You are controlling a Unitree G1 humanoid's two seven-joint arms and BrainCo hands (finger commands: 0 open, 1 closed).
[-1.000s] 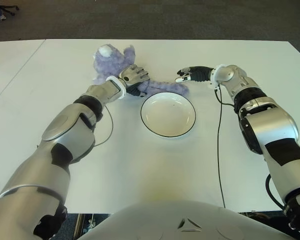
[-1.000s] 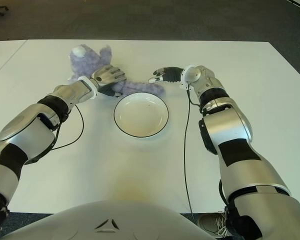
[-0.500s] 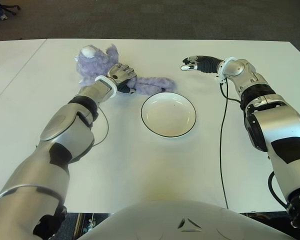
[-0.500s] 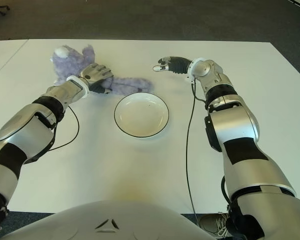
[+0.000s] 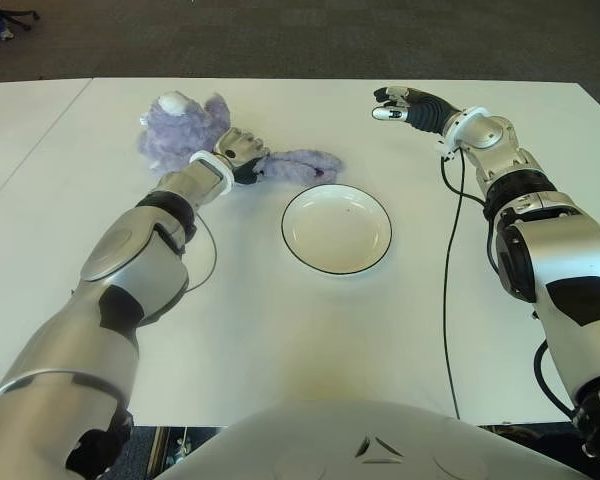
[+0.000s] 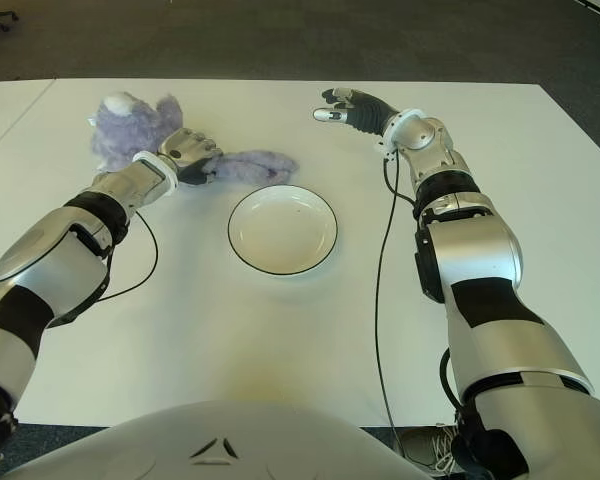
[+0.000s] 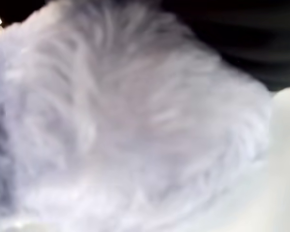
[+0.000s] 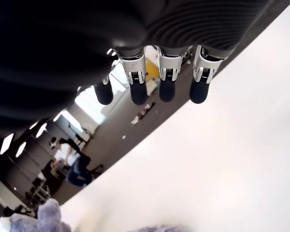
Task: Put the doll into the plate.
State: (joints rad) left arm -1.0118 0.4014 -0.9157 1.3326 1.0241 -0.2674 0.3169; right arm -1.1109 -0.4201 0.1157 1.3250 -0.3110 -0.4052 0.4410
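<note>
The purple plush doll point(image 5: 175, 128) lies on the white table point(image 5: 310, 330) at the far left, one long limb point(image 5: 305, 164) stretched toward the plate. My left hand point(image 5: 242, 152) is closing on the doll's middle, and the left wrist view is filled with its fur point(image 7: 135, 125). The white plate point(image 5: 337, 235) with a dark rim stands in the middle, holding nothing, just right of the doll's limb. My right hand point(image 5: 395, 103) hovers open at the far right, beyond the plate, its fingers point(image 8: 166, 82) extended and holding nothing.
A black cable point(image 5: 445, 280) runs from my right arm down across the table to its near edge. Another cable loops beside my left forearm point(image 5: 215, 262). A second white table point(image 5: 20, 130) adjoins on the left. Dark carpet lies beyond the far edge.
My left hand has dragged the doll leftward, but its limb still lies at the plate's rim. My right hand has drawn back from the doll, farther away and to the right.
</note>
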